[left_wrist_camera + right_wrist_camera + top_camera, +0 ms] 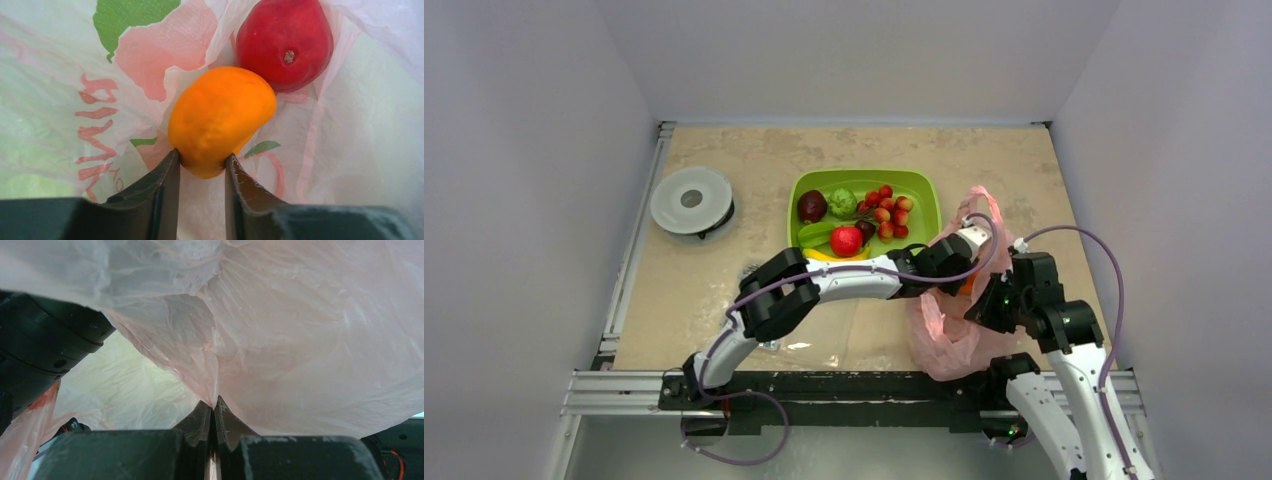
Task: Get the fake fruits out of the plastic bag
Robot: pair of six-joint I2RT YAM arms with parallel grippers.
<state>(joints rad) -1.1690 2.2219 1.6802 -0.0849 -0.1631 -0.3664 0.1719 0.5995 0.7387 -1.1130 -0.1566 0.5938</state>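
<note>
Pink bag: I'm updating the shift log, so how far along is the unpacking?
Done: a maroon fruit, a green fruit and a red fruit lie in the green tray. In hand: the right hand pinches the bag while the left hand grips the orange fruit inside. Remaining: that orange fruit and a second red fruit, both inside the bag.
</note>
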